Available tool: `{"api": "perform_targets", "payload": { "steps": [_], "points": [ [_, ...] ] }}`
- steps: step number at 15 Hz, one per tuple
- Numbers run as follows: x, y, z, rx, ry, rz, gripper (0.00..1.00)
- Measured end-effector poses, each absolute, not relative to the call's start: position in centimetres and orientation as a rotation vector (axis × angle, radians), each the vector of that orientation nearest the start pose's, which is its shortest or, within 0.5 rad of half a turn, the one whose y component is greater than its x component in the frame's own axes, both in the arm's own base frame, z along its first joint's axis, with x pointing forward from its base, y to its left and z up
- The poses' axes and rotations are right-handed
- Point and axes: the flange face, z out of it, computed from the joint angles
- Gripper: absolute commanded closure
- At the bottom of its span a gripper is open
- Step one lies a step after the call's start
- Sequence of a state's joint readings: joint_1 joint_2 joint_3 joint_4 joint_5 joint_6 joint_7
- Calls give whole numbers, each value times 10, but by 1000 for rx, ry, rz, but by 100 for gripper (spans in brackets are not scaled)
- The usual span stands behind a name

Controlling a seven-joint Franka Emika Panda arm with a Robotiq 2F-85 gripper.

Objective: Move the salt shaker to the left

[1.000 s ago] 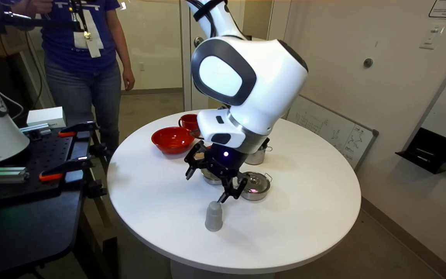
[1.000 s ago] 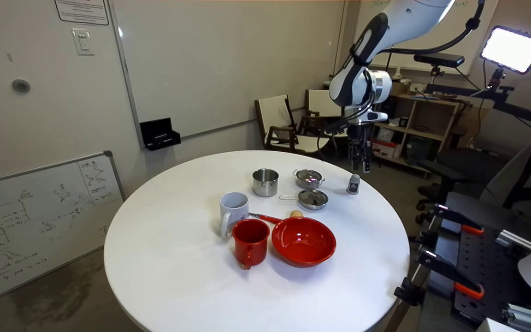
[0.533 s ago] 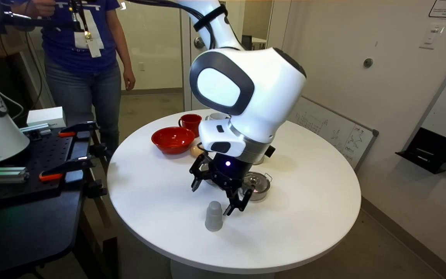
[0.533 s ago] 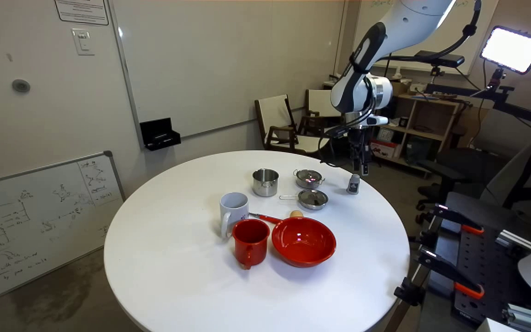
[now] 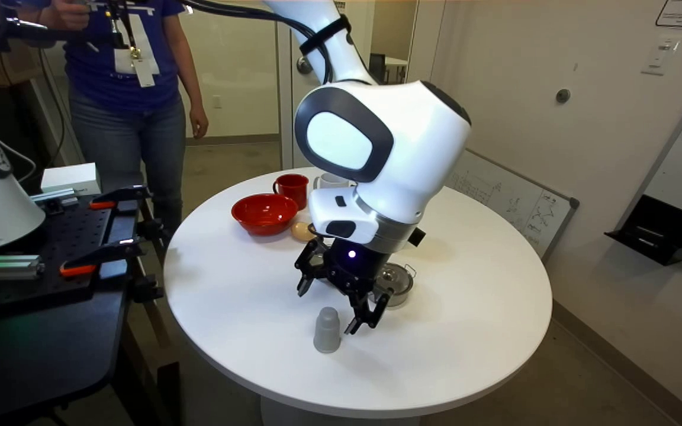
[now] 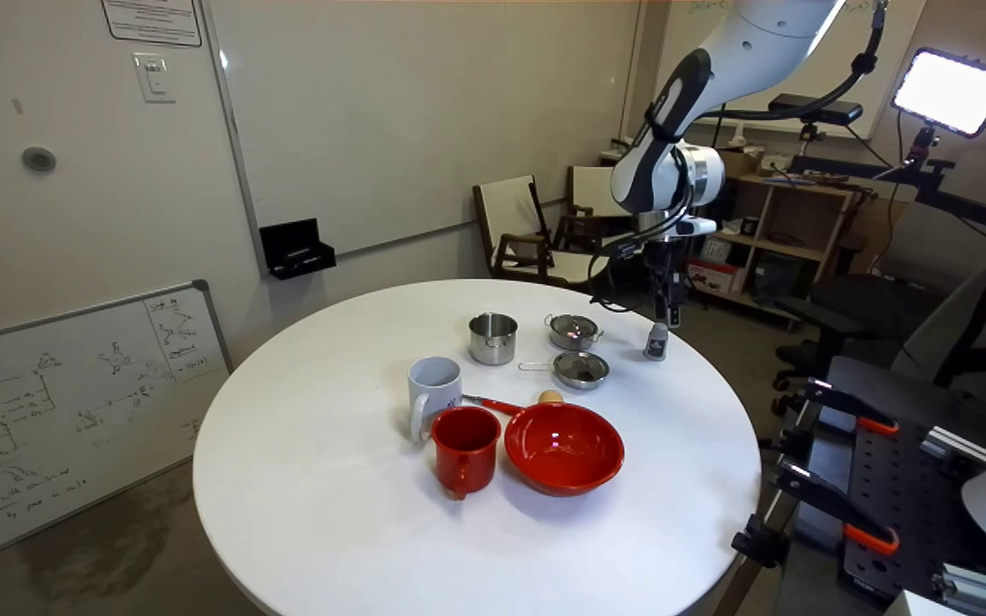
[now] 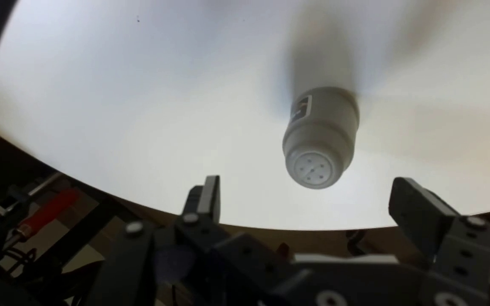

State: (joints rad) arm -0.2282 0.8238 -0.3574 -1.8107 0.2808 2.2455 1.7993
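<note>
grey salt shaker (image 5: 327, 332) found upright near a wide-spread hand (image 5: 324, 312)

the arm (image 5: 412, 136) is bent down over the round white tabletop (image 5: 465, 331), and the hand is aimed downward, tilted in an exterior view. the fingers (image 7: 208, 197) are spread wide; in the wrist view the top of the salt shaker is framed between them, with a gap at either side.

the salt shaker is finished in dull grey. its round cap (image 7: 313, 168) is pierced with small holes, its body is stepped at the shoulder, and a small label (image 6: 656, 347) is borne on its side, turned toward the camera in an exterior view.

near the rim of the tabletop the salt shaker is set on its base, with a lidded metal pot (image 6: 573, 334) nearby and the red bowl (image 6: 563, 466) well apart. its long axis is stood vertical, and the pierced cap is pointed upward.
</note>
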Motion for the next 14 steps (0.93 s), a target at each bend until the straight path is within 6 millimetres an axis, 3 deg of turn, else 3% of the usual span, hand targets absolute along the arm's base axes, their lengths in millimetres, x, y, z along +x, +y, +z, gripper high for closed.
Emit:
{"api": "perform_targets", "payload": {
  "steps": [14],
  "points": [
    [507, -333, 55, -936, 3262, 371, 0]
  ]
}}
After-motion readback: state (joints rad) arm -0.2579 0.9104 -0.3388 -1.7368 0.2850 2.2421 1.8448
